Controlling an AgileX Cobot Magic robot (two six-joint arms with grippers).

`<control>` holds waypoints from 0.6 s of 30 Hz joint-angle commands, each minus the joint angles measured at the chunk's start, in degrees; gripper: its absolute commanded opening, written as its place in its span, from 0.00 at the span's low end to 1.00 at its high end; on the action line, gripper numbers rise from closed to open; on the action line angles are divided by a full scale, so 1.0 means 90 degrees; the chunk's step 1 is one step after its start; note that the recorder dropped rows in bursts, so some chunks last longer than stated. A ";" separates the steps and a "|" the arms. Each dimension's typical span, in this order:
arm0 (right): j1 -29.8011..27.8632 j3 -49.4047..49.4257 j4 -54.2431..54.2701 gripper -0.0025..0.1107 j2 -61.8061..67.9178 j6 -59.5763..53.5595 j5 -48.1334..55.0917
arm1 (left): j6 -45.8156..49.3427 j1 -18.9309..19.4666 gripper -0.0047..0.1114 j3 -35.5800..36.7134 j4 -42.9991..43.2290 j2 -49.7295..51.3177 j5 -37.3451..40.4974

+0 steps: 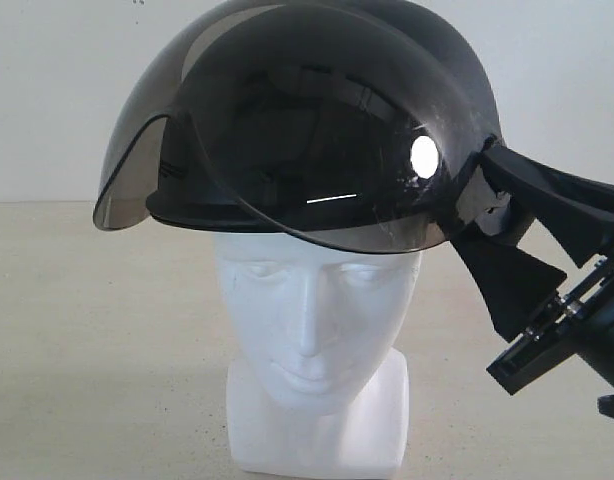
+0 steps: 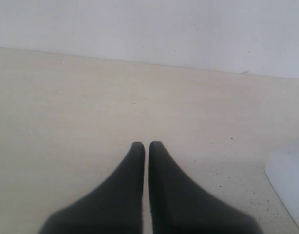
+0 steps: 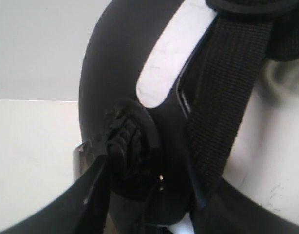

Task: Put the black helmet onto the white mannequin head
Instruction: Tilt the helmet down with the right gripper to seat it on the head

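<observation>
The black helmet (image 1: 317, 130) with its smoky visor raised sits over the crown of the white mannequin head (image 1: 312, 330), tilted up at the front. My right gripper (image 1: 477, 205) is shut on the helmet's side edge by the visor pivot, on the right of the exterior view. In the right wrist view the helmet shell (image 3: 115, 68), a black strap (image 3: 227, 92) and the white head (image 3: 271, 146) fill the picture, with the right gripper (image 3: 144, 180) clamped at the rim. My left gripper (image 2: 147, 146) is shut on nothing above the table, outside the exterior view.
The pale table (image 1: 97, 340) runs to a white wall (image 1: 57, 90) behind. A white block corner (image 2: 288, 180), probably the mannequin's neck base, shows in the left wrist view.
</observation>
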 commanded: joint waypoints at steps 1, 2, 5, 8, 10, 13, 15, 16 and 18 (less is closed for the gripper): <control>-0.0065 0.0218 0.0149 0.02 0.0017 -0.0185 0.0704 | 0.0018 0.0022 0.08 0.0023 -0.0022 -0.0013 -0.0028; -0.0065 0.0218 0.0135 0.02 0.0017 -0.0186 0.0756 | 0.0018 0.0022 0.08 0.0023 -0.0022 -0.0013 -0.0028; -0.0065 0.0228 0.0096 0.02 0.0017 -0.0235 0.0854 | 0.0018 0.0022 0.08 0.0023 -0.0022 -0.0013 -0.0028; -0.0065 0.0243 0.0119 0.02 0.0017 -0.0250 0.0977 | 0.0018 0.0022 0.08 0.0023 -0.0022 -0.0013 -0.0028; -0.0065 0.0254 0.0172 0.02 0.0017 -0.0250 0.0989 | 0.0018 0.0022 0.08 0.0023 -0.0022 -0.0013 -0.0028; -0.0065 0.0442 0.0334 0.02 0.0017 -0.0207 0.0889 | 0.0018 0.0022 0.08 0.0023 -0.0022 -0.0013 -0.0028; -0.0065 0.0444 0.0345 0.02 0.0017 -0.0271 0.0862 | 0.0018 0.0022 0.08 0.0023 -0.0022 -0.0013 -0.0028; -0.0065 0.0444 0.0345 0.02 0.0017 -0.0271 0.0878 | 0.0018 0.0022 0.08 0.0023 -0.0022 -0.0013 -0.0028; -0.0065 0.0444 0.0345 0.02 0.0017 -0.0271 0.0878 | 0.0018 0.0022 0.08 0.0023 -0.0022 -0.0013 -0.0028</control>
